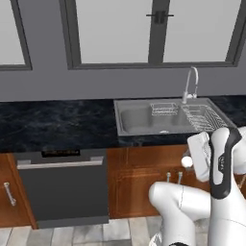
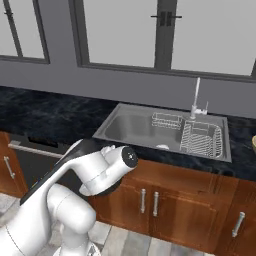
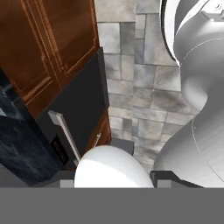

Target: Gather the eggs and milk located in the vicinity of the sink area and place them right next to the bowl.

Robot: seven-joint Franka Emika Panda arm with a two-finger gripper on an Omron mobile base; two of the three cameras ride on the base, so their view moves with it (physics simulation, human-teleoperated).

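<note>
Heads up, your claw (image 3: 114, 180) is clenched on an egg (image 3: 111, 166). In the hand view the pale, rounded shell sits between the two dark fingertips (image 3: 61, 180). In the left base view the egg (image 1: 186, 162) shows as a small white ball at the end of the arm. It hangs in front of the cabinets (image 1: 139, 178), lower than the counter (image 1: 57, 120) and just below the sink (image 1: 168, 117).

What I'd worry about:
- The egg is smooth and round and looks pinched at only two small spots. A quick swing or a jolt from the base could roll it out, and there's nothing but stone-look floor tile (image 3: 140, 87) under it.
- The arm is folded tight against itself. If you lift straight up you could clip the counter's front edge or the cabinet doors, so I'd swing out first and then go up.
- There's a tan sliver at the right edge of the right base view. It may be the bowl (image 2: 254, 142), but I can't tell for sure. If it is, that's a long carry past the sink.

Surfaces: the counter is glossy black marble. The sink is a brushed grey steel basin with wire racks (image 1: 202, 117) and a thin curved chrome faucet (image 1: 190, 84). The cabinets are reddish wood with panelled doors. The dishwasher (image 1: 62, 187) is flat and dark, with a pale bar handle.
</note>
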